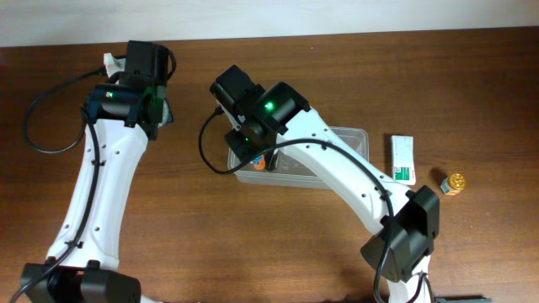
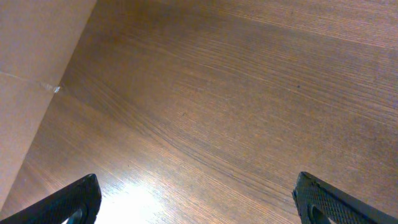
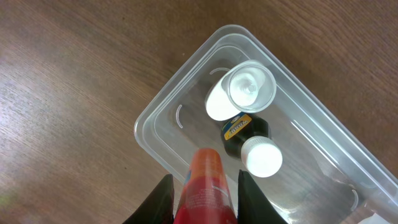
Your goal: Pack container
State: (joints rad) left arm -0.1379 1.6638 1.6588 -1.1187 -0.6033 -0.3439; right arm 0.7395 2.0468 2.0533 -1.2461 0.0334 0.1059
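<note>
The clear plastic container [image 3: 155,134] lies on the wooden table; it also shows in the overhead view [image 1: 358,139]. Inside it lie a white bottle with a clear cap [image 3: 239,93] and a dark bottle with a white cap [image 3: 255,146]. My right gripper [image 3: 205,193] is shut on an orange-red bottle [image 3: 205,183] and holds it over the container's near corner; it also shows in the overhead view [image 1: 257,156]. My left gripper [image 2: 199,199] is open and empty over bare wood, near the table's back left [image 1: 156,105].
A small white-and-green box [image 1: 403,158] lies right of the container. A small gold-capped bottle [image 1: 455,183] stands further right. The table's back edge meets a pale wall [image 2: 31,74] close to the left gripper.
</note>
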